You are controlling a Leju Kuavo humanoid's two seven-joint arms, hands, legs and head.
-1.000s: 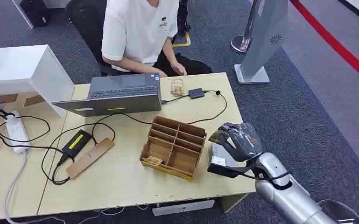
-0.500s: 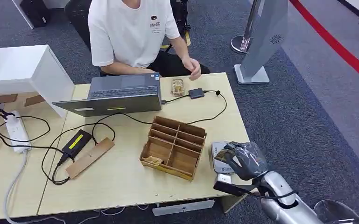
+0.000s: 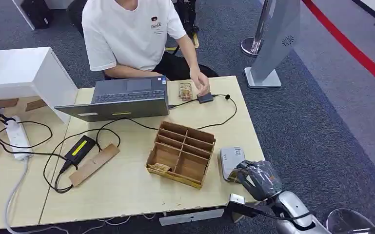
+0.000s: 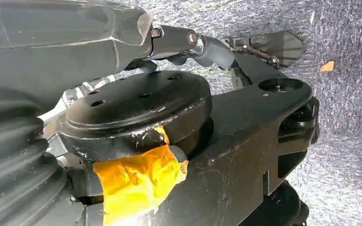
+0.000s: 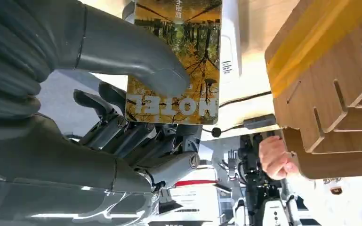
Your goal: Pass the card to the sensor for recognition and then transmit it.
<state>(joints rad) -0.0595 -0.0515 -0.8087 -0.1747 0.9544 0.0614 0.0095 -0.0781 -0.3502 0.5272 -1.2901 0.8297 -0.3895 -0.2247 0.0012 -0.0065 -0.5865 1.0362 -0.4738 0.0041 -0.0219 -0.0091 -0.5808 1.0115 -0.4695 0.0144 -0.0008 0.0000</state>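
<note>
Hotel card (image 5: pixel 174 61), pinched under right hand (image 3: pixel 255 176) thumb at lower right, is risking slipping short of the white sensor (image 3: pixel 230 159); left hand state indeterminable.

Open laptop (image 3: pixel 122 97) (person (image 3: pixel 131 34) behind), wooden organizer (image 3: pixel 181 153).

Office or demo-hall desk setup. Grey carpet (image 3: pixel 322 126) under a light wood table (image 3: pixel 127 190); beyond the right hand (image 3: pixel 256 178), a person (image 3: pixel 131 34) at a laptop (image 3: pixel 122 97), a power strip (image 3: pixel 17 136) with loose cables, and a stanchion base (image 3: pixel 251 46) with red barrier belt (image 3: pixel 351 46).
</note>
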